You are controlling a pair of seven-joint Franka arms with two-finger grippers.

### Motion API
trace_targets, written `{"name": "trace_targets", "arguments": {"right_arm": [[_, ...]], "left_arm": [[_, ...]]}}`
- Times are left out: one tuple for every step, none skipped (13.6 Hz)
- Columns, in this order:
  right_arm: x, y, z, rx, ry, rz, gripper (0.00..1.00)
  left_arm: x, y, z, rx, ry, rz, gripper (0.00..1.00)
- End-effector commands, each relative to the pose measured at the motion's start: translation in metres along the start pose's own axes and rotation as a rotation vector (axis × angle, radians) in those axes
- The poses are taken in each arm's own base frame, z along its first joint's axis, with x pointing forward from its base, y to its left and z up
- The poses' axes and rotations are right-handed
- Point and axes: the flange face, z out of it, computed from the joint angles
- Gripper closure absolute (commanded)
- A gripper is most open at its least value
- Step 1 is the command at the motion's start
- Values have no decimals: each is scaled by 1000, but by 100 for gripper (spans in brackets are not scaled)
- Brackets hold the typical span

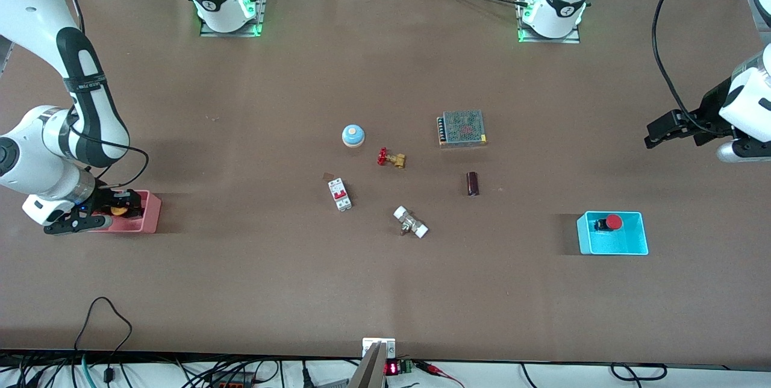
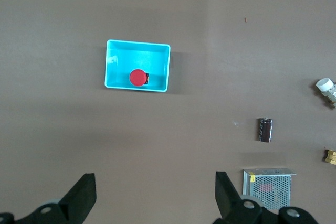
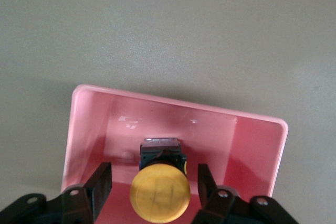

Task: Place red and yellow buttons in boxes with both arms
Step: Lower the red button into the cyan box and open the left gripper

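Observation:
The yellow button (image 1: 118, 211) lies in the pink box (image 1: 150, 214) at the right arm's end of the table. My right gripper (image 1: 114, 207) is down in that box, open, with a finger on each side of the button's cap and a gap at both sides; the right wrist view shows the button (image 3: 159, 193), the box (image 3: 252, 145) and the gripper (image 3: 155, 187). The red button (image 1: 613, 222) lies in the cyan box (image 1: 626, 247). My left gripper (image 1: 653, 135) is open and empty, up in the air at the left arm's end. The left wrist view shows its gripper (image 2: 155, 198), the cyan box (image 2: 137, 43) and the red button (image 2: 138, 77).
In the middle of the table lie a blue-domed round piece (image 1: 353, 135), a brass valve with a red handwheel (image 1: 391, 158), a mesh-covered power supply (image 1: 462, 128), a white circuit breaker (image 1: 340, 194), a dark cylinder (image 1: 473, 184) and a white-ended fitting (image 1: 411, 223).

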Motion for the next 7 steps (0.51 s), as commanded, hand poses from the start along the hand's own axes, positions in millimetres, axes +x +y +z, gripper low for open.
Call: {"name": "trace_targets", "arguments": {"right_arm": [[2, 1, -2, 10, 17, -8, 23], [3, 0, -3, 10, 18, -10, 17], [5, 0, -10, 7, 29, -12, 9], [8, -1, -22, 4, 39, -13, 1], [9, -3, -35, 6, 39, -18, 0], [6, -3, -50, 17, 18, -18, 0], [5, -4, -71, 24, 3, -18, 0]], "left_arm": [[-2, -4, -3, -8, -14, -10, 0], [-2, -4, -5, -8, -12, 18, 0], [-2, -4, -5, -8, -14, 30, 0], [-4, -4, -9, -9, -19, 26, 0], [-6, -4, -19, -8, -28, 27, 0], [-6, -4, -31, -7, -23, 33, 0], [-6, -4, -34, -8, -19, 44, 0]]}}
